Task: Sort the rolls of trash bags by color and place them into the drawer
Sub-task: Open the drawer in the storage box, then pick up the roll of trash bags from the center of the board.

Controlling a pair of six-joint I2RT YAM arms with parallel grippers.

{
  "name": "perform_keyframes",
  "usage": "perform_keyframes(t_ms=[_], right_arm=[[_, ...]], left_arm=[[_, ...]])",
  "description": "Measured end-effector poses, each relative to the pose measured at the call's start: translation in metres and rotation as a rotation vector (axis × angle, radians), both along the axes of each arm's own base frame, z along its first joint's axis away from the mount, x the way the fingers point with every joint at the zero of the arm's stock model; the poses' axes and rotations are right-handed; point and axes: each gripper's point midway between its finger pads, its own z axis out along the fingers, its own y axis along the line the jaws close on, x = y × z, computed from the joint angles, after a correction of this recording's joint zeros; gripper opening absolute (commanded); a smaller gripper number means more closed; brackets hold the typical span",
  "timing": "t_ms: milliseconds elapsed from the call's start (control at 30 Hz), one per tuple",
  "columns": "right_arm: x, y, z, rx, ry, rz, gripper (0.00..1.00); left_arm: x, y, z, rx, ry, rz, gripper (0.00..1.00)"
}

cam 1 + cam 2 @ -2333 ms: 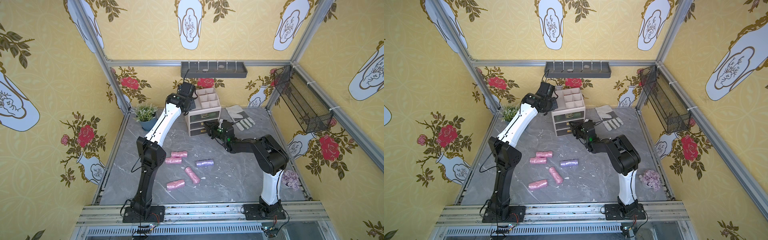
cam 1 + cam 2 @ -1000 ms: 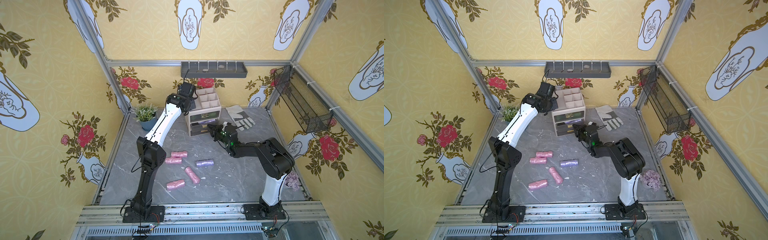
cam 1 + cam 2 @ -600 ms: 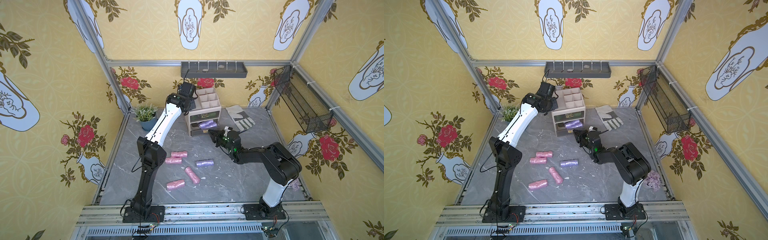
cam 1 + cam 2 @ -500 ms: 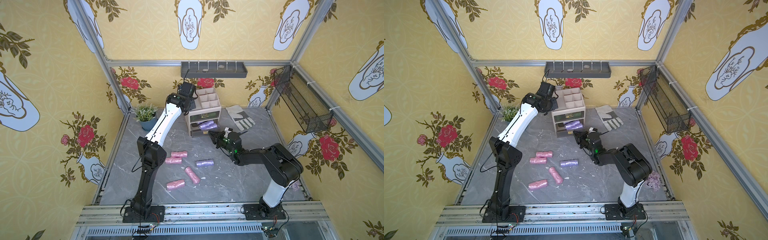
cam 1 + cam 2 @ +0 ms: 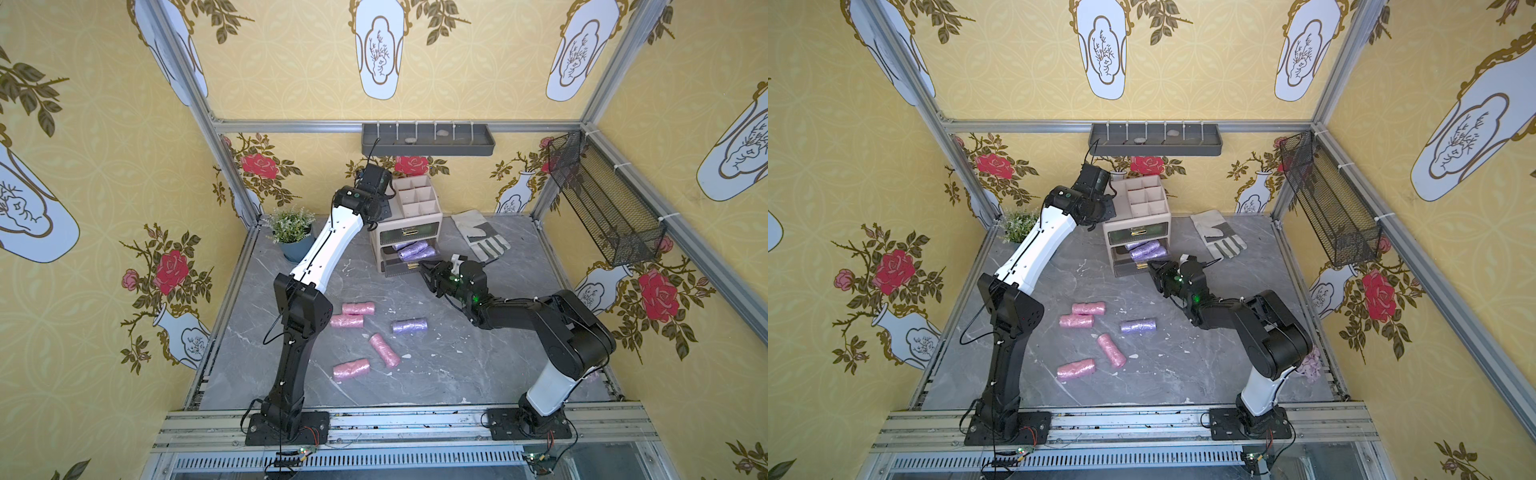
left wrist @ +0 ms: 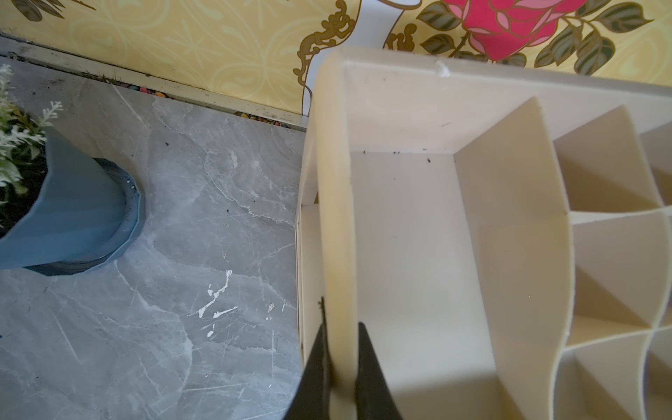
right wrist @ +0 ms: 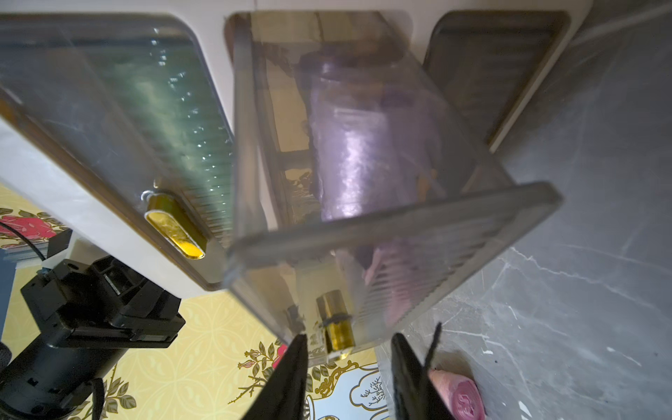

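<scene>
My left gripper (image 6: 340, 329) clamps the chest (image 6: 334, 218) by its wall at the tabletop's (image 5: 449, 374) far edge. My right gripper (image 7: 350, 340) stands parted around the gold handle (image 7: 334, 327) of the open middle drawer (image 7: 392, 225), which has lilac rolls (image 5: 415, 250) inside. I'd back straight off without nudging it, then fetch the loose lilac roll (image 5: 409, 326) mid-tabletop.

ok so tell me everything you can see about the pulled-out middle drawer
The middle drawer is smoky translucent plastic with a ribbed front and a small gold handle. It stands pulled partway out of the beige chest, while the top drawer and bottom drawer are shut. Lilac rolls lie inside. The right gripper straddles the handle, jaws apart, seemingly not touching it.
</scene>
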Motion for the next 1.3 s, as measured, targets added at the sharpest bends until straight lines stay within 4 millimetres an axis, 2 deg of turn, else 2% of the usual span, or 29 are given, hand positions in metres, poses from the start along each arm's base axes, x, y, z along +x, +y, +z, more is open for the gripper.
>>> perform_keyframes(t_ms=[200, 367, 533, 700, 800, 867, 967, 1000, 1033, 1100, 1300], right_arm=[[-0.006, -0.011, 0.029, -0.039, -0.049, 0.022, 0.49], [-0.01, -0.033, 0.076, -0.132, -0.132, 0.044, 0.5], [-0.023, -0.052, 0.102, -0.263, -0.156, 0.078, 0.5], [-0.039, -0.056, 0.13, -0.443, -0.213, 0.16, 0.5], [-0.051, -0.044, 0.135, -0.592, -0.231, 0.249, 0.51], [-0.062, -0.027, 0.129, -0.683, -0.236, 0.344, 0.51], [-0.08, -0.007, 0.098, -0.818, -0.209, 0.504, 0.51], [-0.075, 0.008, 0.097, -0.834, -0.273, 0.527, 0.52], [-0.095, 0.0, 0.067, -0.917, -0.178, 0.62, 0.52], [-0.109, 0.006, 0.043, -0.987, -0.163, 0.724, 0.53], [-0.145, 0.025, -0.007, -1.103, -0.208, 0.98, 0.62]], left_arm=[[-0.016, 0.007, -0.002, 0.007, 0.031, -0.007, 0.32], [-0.025, 0.014, 0.017, -0.005, -0.005, -0.006, 0.38], [-0.034, 0.02, 0.033, -0.013, -0.049, -0.014, 0.44], [-0.055, 0.034, 0.056, -0.014, -0.107, -0.028, 0.44], [-0.077, 0.049, 0.075, -0.009, -0.166, -0.031, 0.45], [-0.094, 0.061, 0.085, -0.001, -0.203, -0.034, 0.46], [-0.12, 0.08, 0.087, 0.015, -0.233, -0.033, 0.46], [-0.129, 0.087, 0.084, 0.017, -0.238, -0.03, 0.46], [-0.139, 0.094, 0.08, 0.022, -0.234, -0.027, 0.46], [-0.155, 0.107, 0.072, 0.031, -0.227, -0.017, 0.46], [-0.192, 0.135, 0.059, 0.05, -0.229, 0.005, 0.46]])
